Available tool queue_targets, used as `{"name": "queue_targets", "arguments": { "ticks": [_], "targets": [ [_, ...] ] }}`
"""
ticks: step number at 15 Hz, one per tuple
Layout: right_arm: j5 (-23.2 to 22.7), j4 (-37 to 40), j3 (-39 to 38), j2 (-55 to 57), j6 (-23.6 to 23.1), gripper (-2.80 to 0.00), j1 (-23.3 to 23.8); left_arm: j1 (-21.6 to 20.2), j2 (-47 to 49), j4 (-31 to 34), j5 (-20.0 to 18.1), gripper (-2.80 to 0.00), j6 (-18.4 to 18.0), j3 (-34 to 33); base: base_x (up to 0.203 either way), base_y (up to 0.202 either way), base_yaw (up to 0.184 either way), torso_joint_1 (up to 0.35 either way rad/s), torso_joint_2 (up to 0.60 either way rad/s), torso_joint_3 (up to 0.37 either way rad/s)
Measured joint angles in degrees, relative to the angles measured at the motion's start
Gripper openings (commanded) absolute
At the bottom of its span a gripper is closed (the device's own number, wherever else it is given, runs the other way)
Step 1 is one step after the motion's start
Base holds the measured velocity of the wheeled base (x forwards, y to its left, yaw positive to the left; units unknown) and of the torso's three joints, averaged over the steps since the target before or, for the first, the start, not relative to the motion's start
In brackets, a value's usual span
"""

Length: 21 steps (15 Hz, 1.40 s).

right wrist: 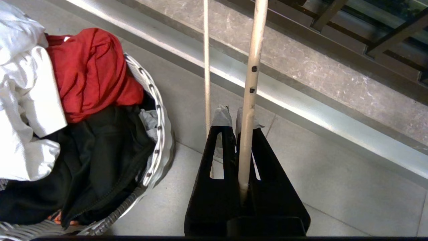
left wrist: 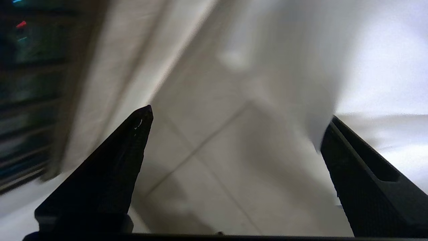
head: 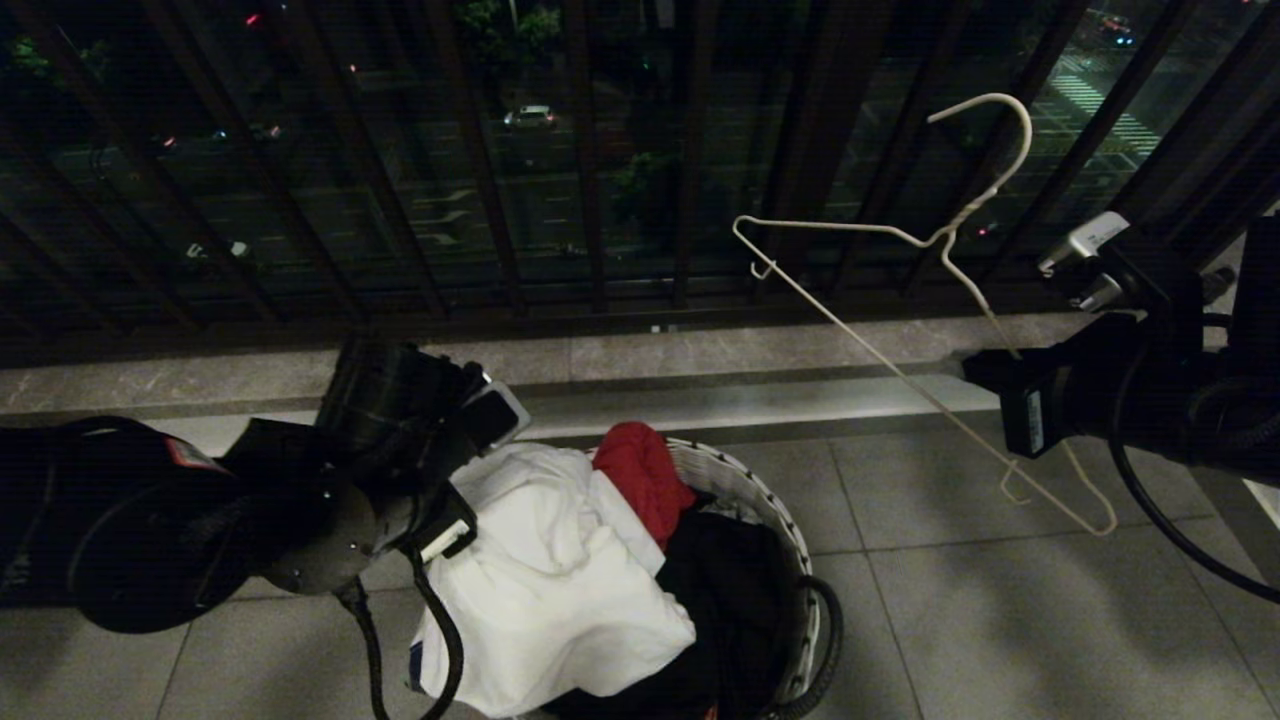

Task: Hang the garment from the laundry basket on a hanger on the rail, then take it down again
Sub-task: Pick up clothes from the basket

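The white garment (head: 560, 580) lies heaped on the left side of the round white laundry basket (head: 790, 530), partly spilling over its rim. My left arm (head: 400, 440) hangs over that heap. In the left wrist view my left gripper (left wrist: 235, 124) is open, with nothing between its fingers; white cloth (left wrist: 384, 67) lies beside one finger and floor tiles show in the gap. My right gripper (right wrist: 230, 115), to the right of the basket (right wrist: 157, 134), is shut on the thin white wire hanger (head: 900, 370) and holds it tilted in the air. The rail is out of view.
A red cloth (head: 645, 475) and a black garment (head: 730, 590) share the basket. The dark balcony railing (head: 590, 200) runs across the back above a stone ledge (head: 700, 350). Grey floor tiles (head: 1000, 620) spread to the basket's right.
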<state>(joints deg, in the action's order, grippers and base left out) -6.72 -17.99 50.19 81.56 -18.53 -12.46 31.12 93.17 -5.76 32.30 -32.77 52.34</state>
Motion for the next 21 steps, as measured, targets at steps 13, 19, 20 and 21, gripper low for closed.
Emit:
{"name": "queue_targets", "arguments": {
  "ticks": [13,19,20,21],
  "targets": [
    [0.00,0.00,0.00,0.13,-0.06,-2.80,0.00,-2.94,-1.01,-2.41,-0.52,0.00,0.63,-2.10,0.000,0.000,0.000,0.000,0.00,0.000],
    [0.00,0.00,0.00,0.24,-0.07,-2.80,-0.02,-0.09,2.00,-9.75,-0.53,0.00,1.00,-2.31,0.000,0.000,0.000,0.000,0.00,0.000],
    [0.00,0.00,0.00,0.26,-0.07,-2.80,-0.02,0.03,2.36,-9.78,-0.53,0.00,1.23,-2.34,0.000,0.000,0.000,0.000,0.00,0.000],
    [0.00,0.01,0.00,0.26,-0.07,-2.80,-0.02,0.07,2.70,-9.81,-0.53,0.00,1.88,-2.39,0.000,0.000,0.000,0.000,0.00,0.000]
  ]
}}
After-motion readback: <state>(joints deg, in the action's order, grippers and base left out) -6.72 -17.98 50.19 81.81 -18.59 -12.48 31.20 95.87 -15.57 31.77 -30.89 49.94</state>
